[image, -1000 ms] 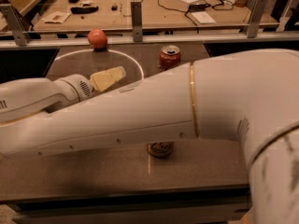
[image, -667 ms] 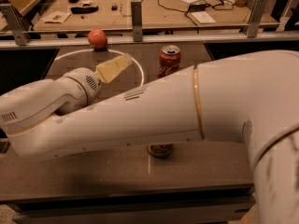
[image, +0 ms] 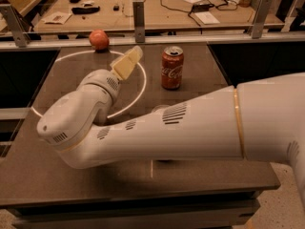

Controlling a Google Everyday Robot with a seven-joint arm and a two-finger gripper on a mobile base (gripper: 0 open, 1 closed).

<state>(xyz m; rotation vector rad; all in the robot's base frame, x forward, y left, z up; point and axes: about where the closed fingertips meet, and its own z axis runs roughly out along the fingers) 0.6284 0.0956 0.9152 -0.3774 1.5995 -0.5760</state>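
My gripper point(image: 127, 63) is a cream-coloured wedge at the end of the big white arm point(image: 157, 130). It hangs over the dark table point(image: 57, 175), inside the white circle point(image: 143, 87) marked on it. A red apple point(image: 98, 38) lies just beyond it to the left, near the table's far edge. A red Coca-Cola can point(image: 172, 67) stands upright to its right, a short gap away. The gripper touches neither and I see nothing in it. The arm covers much of the table's middle and front right.
A rail with metal posts point(image: 138, 14) runs along the far edge of the table. Behind it a wooden bench point(image: 143, 8) carries cables, papers and small dark items. The floor shows at the lower right.
The arm has swung to the right and stretched away from the camera. The gripper went from near the middle of the circle to a spot between the apple and the can.
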